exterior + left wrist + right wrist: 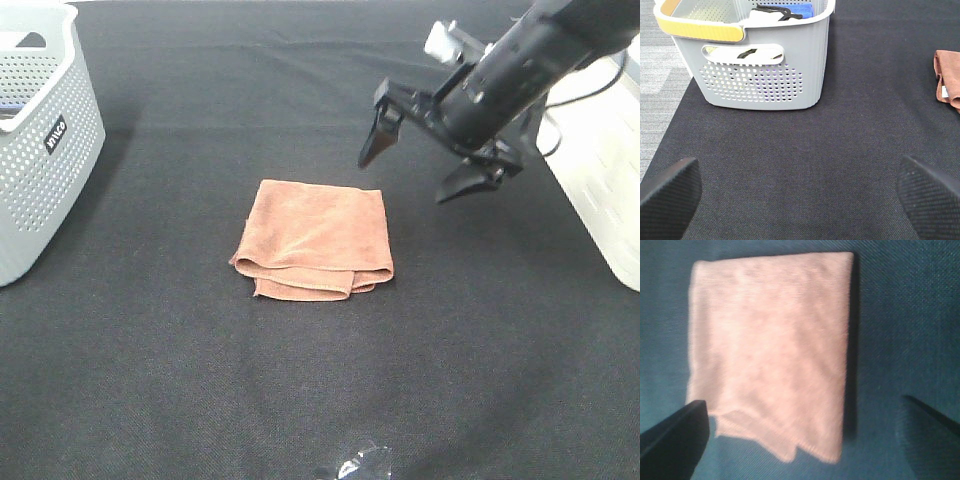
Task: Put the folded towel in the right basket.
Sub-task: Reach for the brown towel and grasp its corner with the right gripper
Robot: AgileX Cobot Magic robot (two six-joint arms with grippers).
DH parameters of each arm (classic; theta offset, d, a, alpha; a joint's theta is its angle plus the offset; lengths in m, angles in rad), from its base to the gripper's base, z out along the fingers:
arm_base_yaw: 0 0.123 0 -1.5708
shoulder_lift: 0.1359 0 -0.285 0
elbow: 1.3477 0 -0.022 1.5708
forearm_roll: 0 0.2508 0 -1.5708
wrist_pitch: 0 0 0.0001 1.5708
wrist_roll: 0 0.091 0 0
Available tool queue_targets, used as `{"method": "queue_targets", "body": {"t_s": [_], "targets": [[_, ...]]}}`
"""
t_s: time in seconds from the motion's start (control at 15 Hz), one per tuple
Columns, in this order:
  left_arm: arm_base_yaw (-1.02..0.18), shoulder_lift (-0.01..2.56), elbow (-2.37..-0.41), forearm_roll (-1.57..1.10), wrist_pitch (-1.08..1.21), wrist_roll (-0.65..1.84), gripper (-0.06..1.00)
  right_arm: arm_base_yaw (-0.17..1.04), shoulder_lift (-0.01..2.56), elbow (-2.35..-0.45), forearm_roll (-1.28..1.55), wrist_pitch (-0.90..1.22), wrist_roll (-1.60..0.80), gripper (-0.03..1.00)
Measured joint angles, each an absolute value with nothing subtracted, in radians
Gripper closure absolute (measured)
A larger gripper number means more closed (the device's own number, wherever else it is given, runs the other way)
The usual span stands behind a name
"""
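A folded brown towel (315,240) lies flat on the black table mat, near the middle. It fills the right wrist view (772,352) and its edge shows in the left wrist view (946,80). My right gripper (420,170) is open and empty, hanging above the mat just right of and behind the towel. The right basket (605,190) is white and stands at the right edge, partly cut off. My left gripper (797,192) is open and empty, low over bare mat; it is out of the exterior view.
A grey perforated basket (40,150) with a yellow handle (700,27) stands at the left edge, with some items inside. Beyond the mat's left edge there is grey floor (657,65). A small shiny object (355,465) lies at the front edge.
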State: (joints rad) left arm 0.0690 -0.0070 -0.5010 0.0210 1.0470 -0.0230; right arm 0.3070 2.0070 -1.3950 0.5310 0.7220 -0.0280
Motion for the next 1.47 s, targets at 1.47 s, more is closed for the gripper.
{"method": "queue_targets", "body": {"t_s": [1.47], "targets": [[0.069,-0.007,-0.501,0.019,1.047,-0.019,-0.05,0.29,2.247,-1.454,0.694,0.635,-0.134,0.07]]}}
